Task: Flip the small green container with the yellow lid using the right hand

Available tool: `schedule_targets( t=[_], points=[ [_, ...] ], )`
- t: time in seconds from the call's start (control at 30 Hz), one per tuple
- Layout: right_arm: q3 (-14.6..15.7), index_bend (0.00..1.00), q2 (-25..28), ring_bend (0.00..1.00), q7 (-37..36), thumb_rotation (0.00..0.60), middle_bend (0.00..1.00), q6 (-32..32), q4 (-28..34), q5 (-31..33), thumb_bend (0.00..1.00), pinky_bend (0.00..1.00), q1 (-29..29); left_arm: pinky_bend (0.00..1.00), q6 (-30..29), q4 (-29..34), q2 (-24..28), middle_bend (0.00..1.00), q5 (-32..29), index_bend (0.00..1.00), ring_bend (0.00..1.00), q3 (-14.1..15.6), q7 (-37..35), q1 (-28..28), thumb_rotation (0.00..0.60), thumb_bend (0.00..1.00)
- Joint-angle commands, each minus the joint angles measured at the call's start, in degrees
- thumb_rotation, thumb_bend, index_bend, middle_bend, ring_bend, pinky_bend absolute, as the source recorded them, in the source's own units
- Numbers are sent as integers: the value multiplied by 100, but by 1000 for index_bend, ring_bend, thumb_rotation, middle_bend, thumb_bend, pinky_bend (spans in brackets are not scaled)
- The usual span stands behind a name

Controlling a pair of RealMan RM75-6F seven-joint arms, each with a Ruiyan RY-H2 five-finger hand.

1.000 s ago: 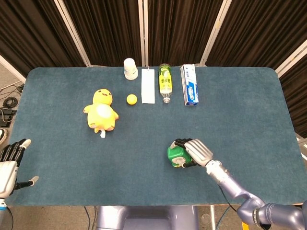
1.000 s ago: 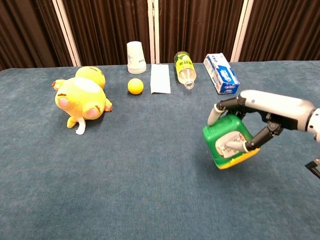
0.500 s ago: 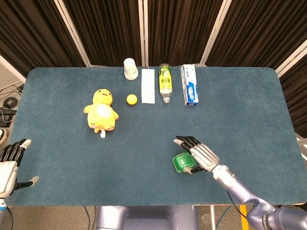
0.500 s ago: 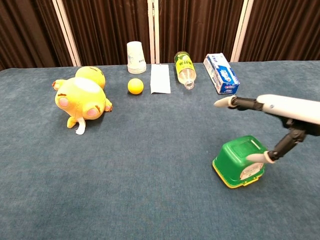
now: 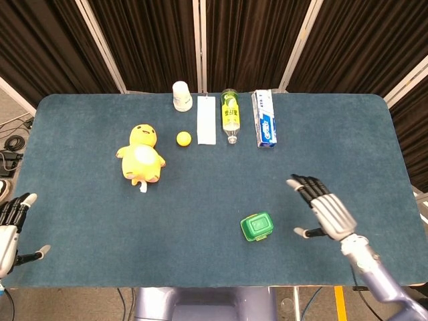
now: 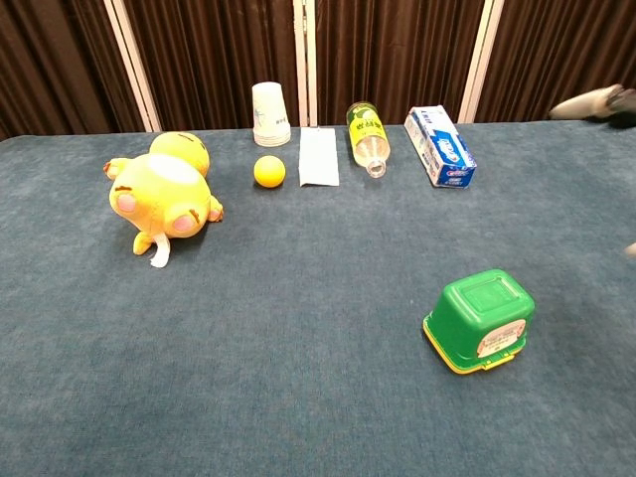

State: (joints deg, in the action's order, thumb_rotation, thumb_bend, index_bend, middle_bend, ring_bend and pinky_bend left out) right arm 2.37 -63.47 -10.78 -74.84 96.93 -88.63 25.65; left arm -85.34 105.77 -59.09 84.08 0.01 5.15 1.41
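Observation:
The small green container stands upside down on the blue table, its yellow lid against the cloth and its green base facing up. My right hand hovers to the right of it, apart from it, with fingers spread and nothing held. Only the tips of that hand's fingers show at the chest view's right edge. My left hand stays at the table's front left corner, fingers apart and empty.
A yellow plush duck lies at the left. Along the back stand a stack of paper cups, an orange ball, a white flat packet, a lying bottle and a toothpaste box.
My right hand held the tilted container, set it lid-down on the table, let go and drew away to the right. The left hand barely moved.

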Motion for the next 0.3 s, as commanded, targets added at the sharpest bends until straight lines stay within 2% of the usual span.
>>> schedule_targets(
  t=[0.03, 0.3],
  points=[
    [18, 0, 396, 0, 1002, 600, 0, -788, 530, 405, 0, 0, -723, 0, -6, -23, 20, 0, 19, 0, 0, 6, -81, -10, 600, 0],
    [47, 0, 134, 0, 1746, 600, 0, -1617, 334, 171, 0, 0, -1348, 0, -55, -28, 85, 0, 200, 0, 0, 69, -273, -44, 600, 0]
  ],
)
